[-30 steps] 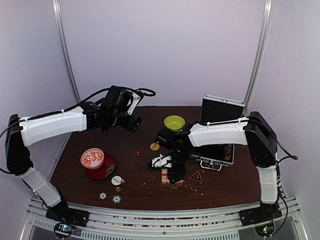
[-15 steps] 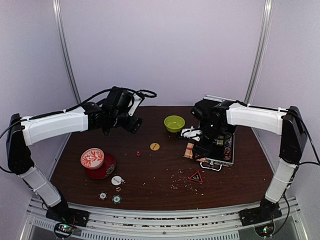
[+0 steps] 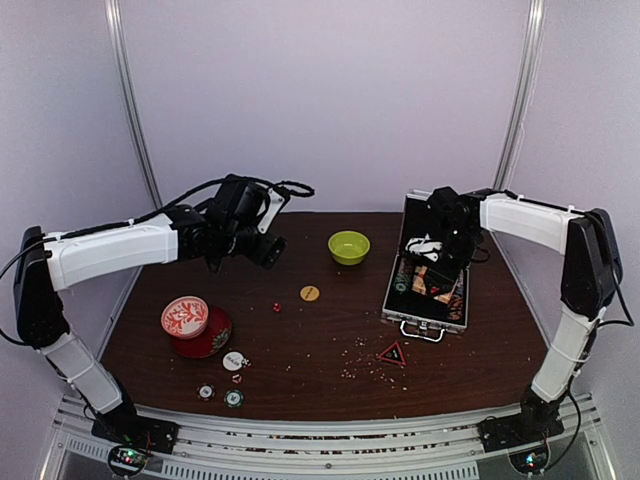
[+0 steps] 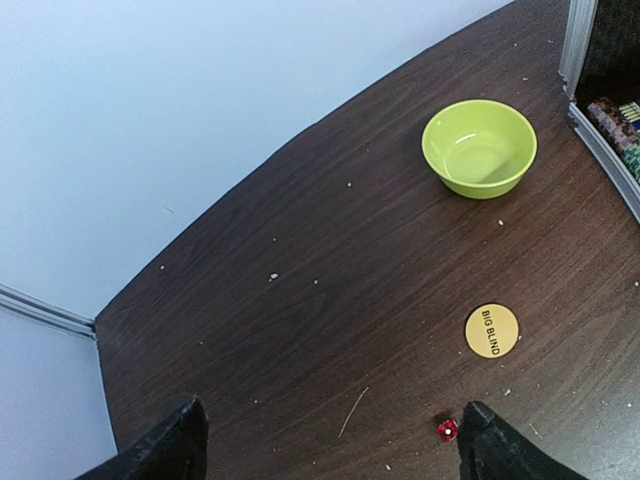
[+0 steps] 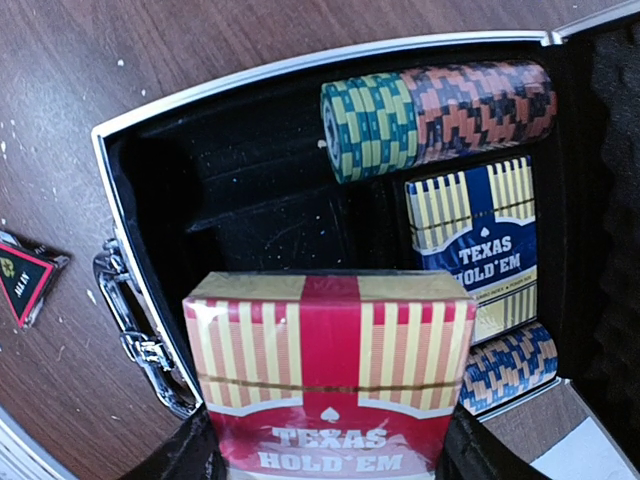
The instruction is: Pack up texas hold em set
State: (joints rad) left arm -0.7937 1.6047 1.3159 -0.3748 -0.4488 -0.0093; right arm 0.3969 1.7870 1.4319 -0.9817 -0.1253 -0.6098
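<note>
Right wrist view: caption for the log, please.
Right hand holds red deck over the open case, blue deck and chip rows already inside.

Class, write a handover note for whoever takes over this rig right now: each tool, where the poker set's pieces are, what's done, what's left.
Tools: left tool open and empty, hovering near the red die and Big Blind button. The right tool is shut on the red deck, held over the open case.
Done: blue deck and chip rows are in the case.
Left: seat the red deck; collect the die, Big Blind button, triangle marker, white button and two chips; close the case.
</note>
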